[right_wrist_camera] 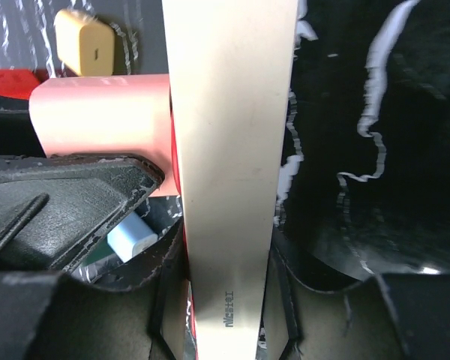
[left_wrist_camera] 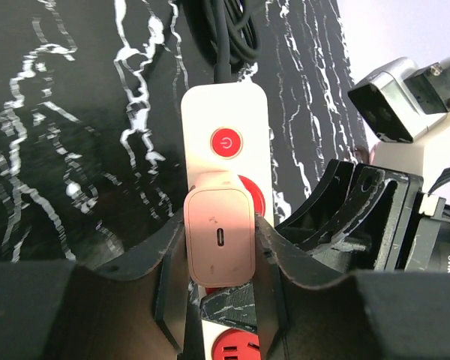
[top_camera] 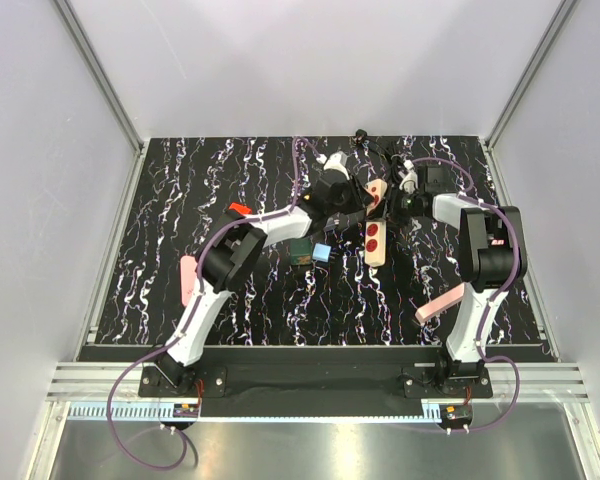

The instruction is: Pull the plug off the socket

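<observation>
The socket [left_wrist_camera: 225, 120] is a beige strip with red round outlets and a red power button, held up off the black marbled table [top_camera: 230, 170]. A pinkish plug [left_wrist_camera: 220, 225] with a small slot in its face sits in the outlet just below the button. My left gripper [left_wrist_camera: 220, 259] is shut on the plug, one finger against each side. In the right wrist view the socket [right_wrist_camera: 229, 150] shows edge-on, and my right gripper [right_wrist_camera: 226, 292] is shut on it across its thickness. From above, both grippers meet at the far end of the socket [top_camera: 376, 240].
A black cable [left_wrist_camera: 225, 30] runs off the strip's far end. A light blue block [top_camera: 322, 252] and a dark green block [top_camera: 300, 250] lie left of the strip. Pink bars lie at the left [top_camera: 188, 278] and right [top_camera: 440, 303]. A yellow block [right_wrist_camera: 84, 41] shows beyond the plug.
</observation>
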Available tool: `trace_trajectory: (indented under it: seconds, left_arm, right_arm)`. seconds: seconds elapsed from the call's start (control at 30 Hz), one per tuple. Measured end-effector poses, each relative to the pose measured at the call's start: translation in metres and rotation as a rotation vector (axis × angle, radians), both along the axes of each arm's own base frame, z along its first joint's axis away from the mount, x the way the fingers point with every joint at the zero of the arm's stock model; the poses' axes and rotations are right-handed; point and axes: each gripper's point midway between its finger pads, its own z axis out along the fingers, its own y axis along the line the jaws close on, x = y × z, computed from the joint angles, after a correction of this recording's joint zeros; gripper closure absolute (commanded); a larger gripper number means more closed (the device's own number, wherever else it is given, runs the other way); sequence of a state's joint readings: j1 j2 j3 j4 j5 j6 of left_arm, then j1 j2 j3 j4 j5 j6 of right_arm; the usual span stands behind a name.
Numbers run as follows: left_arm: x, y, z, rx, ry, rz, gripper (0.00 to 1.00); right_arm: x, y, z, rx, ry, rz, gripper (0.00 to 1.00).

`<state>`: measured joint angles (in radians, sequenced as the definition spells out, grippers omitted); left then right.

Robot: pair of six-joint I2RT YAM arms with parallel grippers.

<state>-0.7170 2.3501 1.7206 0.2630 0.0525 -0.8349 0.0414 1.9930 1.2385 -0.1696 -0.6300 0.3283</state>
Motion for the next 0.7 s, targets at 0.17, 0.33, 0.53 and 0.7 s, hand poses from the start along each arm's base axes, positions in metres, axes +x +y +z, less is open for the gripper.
trace_trajectory:
  seconds: [0.17,0.33,0.53,0.7]
  left_arm:
    - [-0.001,0.008,0.004,0.024,-0.026,0.023,1.00]
    - [0.000,0.010,0.004,0.031,-0.040,0.034,1.00]
    - [-0.002,0.015,0.010,0.002,-0.072,0.058,1.00]
    - [-0.006,0.016,0.011,-0.025,-0.099,0.070,1.00]
  right_arm:
    - [-0.002,0.006,0.003,0.017,-0.007,0.028,1.00]
    - [-0.002,0.006,0.003,0.018,-0.009,0.030,1.00]
    - [-0.003,0.009,0.009,0.067,0.004,0.030,1.00]
    - [-0.008,0.009,0.010,0.128,0.022,0.020,1.00]
